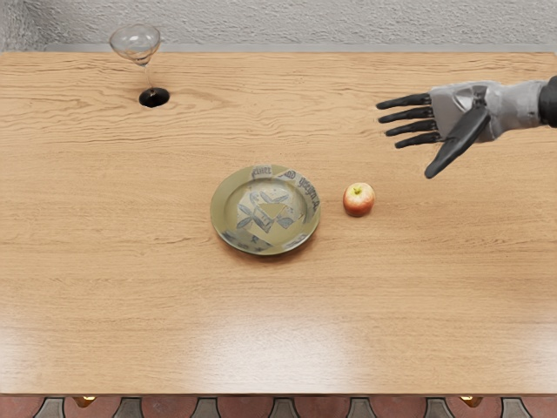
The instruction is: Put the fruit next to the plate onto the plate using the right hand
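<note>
A small red and yellow apple (359, 198) rests on the wooden table just right of a round patterned plate (228, 228). The two sit close together with a narrow gap between them. Nothing lies on the plate. My right hand (419, 132) hovers above the table, up and to the right of the apple, with its arm coming in from the right edge. Its dark fingers are spread out straight toward the left and the thumb points down. It holds nothing. The left arm does not show.
A clear wine glass (137, 54) with a dark base stands at the far left of the table, well away from the plate. The table's front edge (278, 394) runs along the bottom of the view.
</note>
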Robot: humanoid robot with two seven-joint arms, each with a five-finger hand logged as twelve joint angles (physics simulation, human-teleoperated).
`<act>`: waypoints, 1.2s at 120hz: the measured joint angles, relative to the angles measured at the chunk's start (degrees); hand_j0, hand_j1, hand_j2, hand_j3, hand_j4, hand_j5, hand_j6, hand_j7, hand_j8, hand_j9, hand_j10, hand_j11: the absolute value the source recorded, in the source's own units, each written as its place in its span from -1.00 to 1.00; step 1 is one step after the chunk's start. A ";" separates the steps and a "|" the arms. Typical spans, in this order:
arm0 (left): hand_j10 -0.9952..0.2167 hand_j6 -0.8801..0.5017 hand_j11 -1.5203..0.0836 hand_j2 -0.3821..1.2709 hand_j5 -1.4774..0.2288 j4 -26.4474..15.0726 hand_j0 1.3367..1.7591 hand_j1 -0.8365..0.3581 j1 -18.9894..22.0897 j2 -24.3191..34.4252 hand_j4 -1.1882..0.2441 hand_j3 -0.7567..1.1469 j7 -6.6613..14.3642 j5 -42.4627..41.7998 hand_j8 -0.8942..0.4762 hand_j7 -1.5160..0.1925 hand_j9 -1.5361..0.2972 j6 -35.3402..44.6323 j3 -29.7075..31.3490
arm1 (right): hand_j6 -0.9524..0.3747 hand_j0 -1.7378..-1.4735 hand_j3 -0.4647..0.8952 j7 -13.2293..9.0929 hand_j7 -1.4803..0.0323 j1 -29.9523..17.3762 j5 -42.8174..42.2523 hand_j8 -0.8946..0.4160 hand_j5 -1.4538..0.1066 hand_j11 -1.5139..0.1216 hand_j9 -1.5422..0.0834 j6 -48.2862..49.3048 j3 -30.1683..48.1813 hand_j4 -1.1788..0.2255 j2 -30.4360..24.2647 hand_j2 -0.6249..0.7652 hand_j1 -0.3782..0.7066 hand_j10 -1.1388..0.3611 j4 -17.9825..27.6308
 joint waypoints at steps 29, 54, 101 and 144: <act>0.64 0.27 0.90 -0.54 0.73 0.00 0.52 0.98 0.00 0.00 0.66 -0.21 0.00 0.01 0.30 0.77 0.68 0.00 -0.01 | 0.38 -0.40 -0.32 0.00 0.90 11.37 -5.78 0.31 0.81 0.80 0.84 -4.86 -9.69 0.63 -6.47 -0.11 -0.87 0.47 12.89; 0.64 0.27 0.90 -0.54 0.73 0.00 0.52 0.98 0.00 0.00 0.66 -0.21 0.00 -0.01 0.30 0.77 0.68 0.00 0.01 | 0.39 -0.40 -0.32 0.00 0.91 39.48 -0.61 0.32 0.82 0.81 0.85 -40.15 -50.03 0.64 16.46 -0.11 -0.88 0.48 23.42; 0.64 0.27 0.90 -0.54 0.73 0.00 0.52 0.98 0.00 0.00 0.66 -0.20 0.00 0.00 0.30 0.77 0.68 0.00 0.01 | 0.21 -0.40 -0.32 0.00 0.71 36.23 3.61 0.14 0.62 0.62 0.66 -69.22 -60.90 0.47 31.71 -0.14 -0.62 0.32 21.46; 0.64 0.27 0.90 -0.54 0.73 0.00 0.52 0.98 0.00 0.00 0.66 -0.20 0.00 0.00 0.30 0.77 0.68 0.00 0.01 | 0.03 -0.40 -0.32 0.00 0.50 31.46 1.28 -0.04 0.42 0.43 0.47 -70.00 -61.69 0.30 34.64 -0.18 -0.36 0.16 13.96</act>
